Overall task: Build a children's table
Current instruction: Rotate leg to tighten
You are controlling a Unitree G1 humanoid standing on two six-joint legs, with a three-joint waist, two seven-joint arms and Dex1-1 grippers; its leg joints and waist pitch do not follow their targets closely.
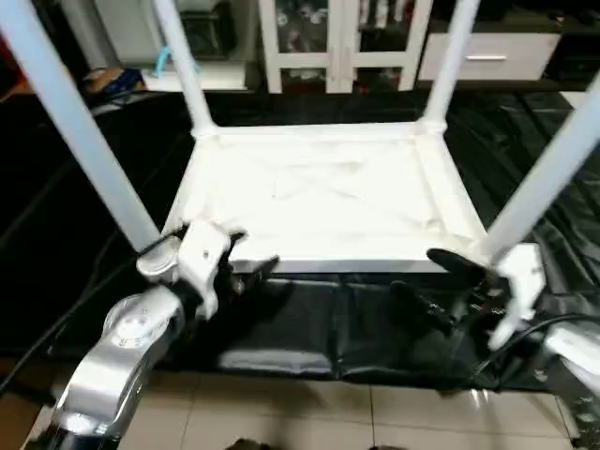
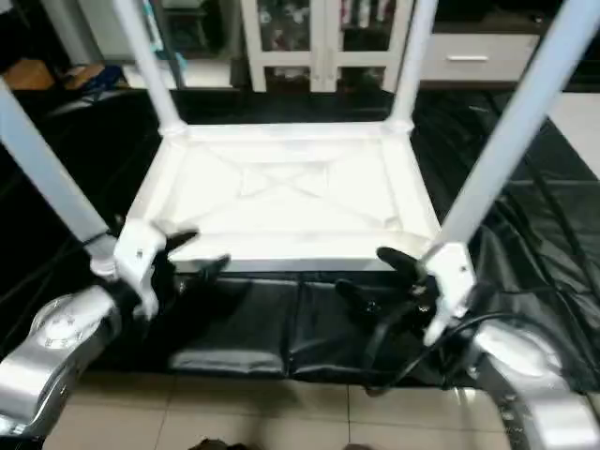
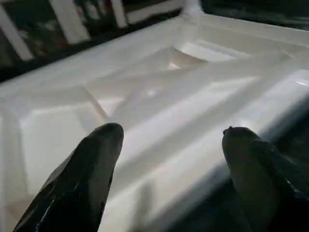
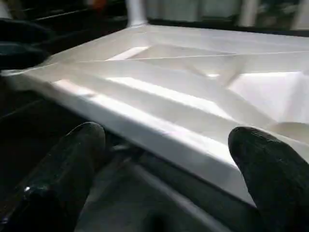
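Lying upside down on a crinkled black plastic sheet (image 1: 309, 328), your white plastic tabletop (image 1: 319, 202) shows its smooth X-shaped ribs, and four tapered round legs (image 1: 75, 131) rise from its corner sockets. Your left claw (image 1: 246, 253) hangs at the near left corner, its glossy black fingers spread with nothing between them. Your right claw (image 2: 370, 272) sits just off the near right corner, spread wide and holding nothing. Pale floor tiles (image 1: 281, 412) run below.

Upturned table (image 2: 281, 202), four legs up, hands (image 2: 192, 255) open
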